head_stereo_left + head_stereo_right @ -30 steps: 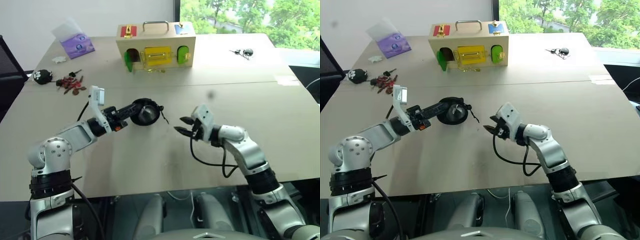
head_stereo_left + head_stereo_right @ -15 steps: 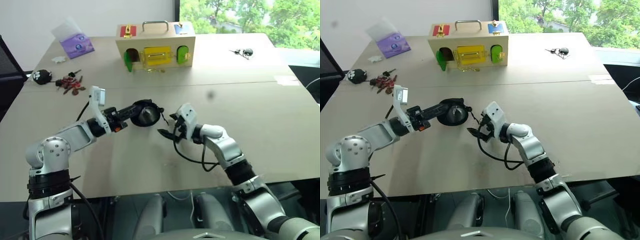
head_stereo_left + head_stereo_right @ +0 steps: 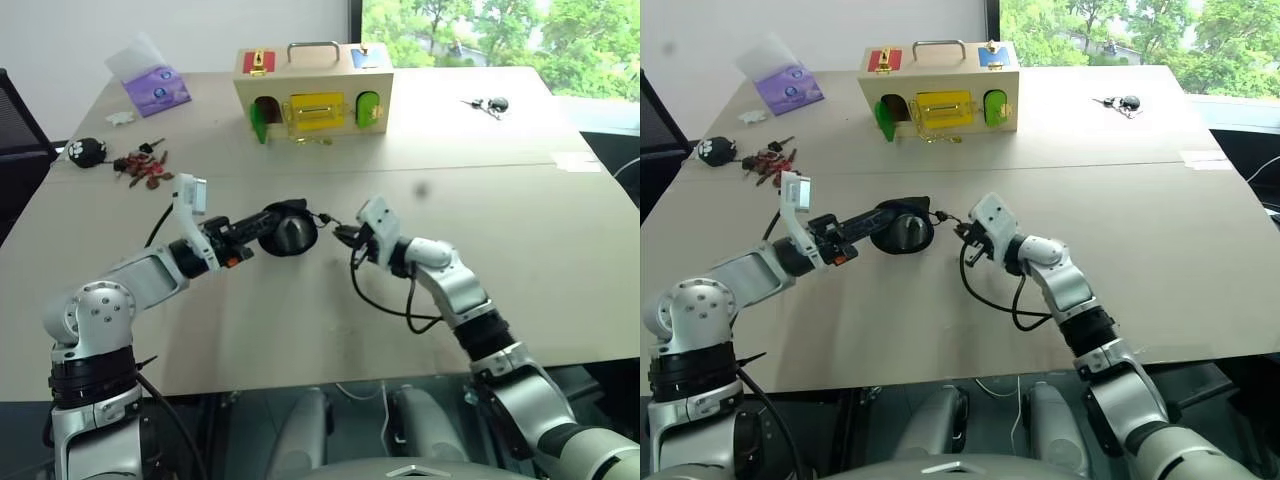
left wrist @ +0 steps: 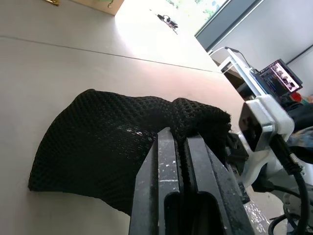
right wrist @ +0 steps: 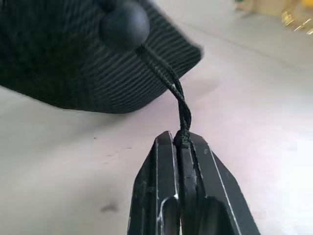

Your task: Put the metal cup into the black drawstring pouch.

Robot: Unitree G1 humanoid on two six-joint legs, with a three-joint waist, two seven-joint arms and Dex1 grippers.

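Right pincer (image 5: 182, 142) clamped on pouch cord (image 5: 172, 90); left pincer (image 4: 182, 142) pinching black drawstring pouch (image 4: 107, 142).

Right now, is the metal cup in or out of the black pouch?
In: the metal cup shows inside the black drawstring pouch's mouth, which is not drawn shut.

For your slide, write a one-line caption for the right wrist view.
Right gripper shut on the drawstring cord of the black drawstring pouch lying on the table.
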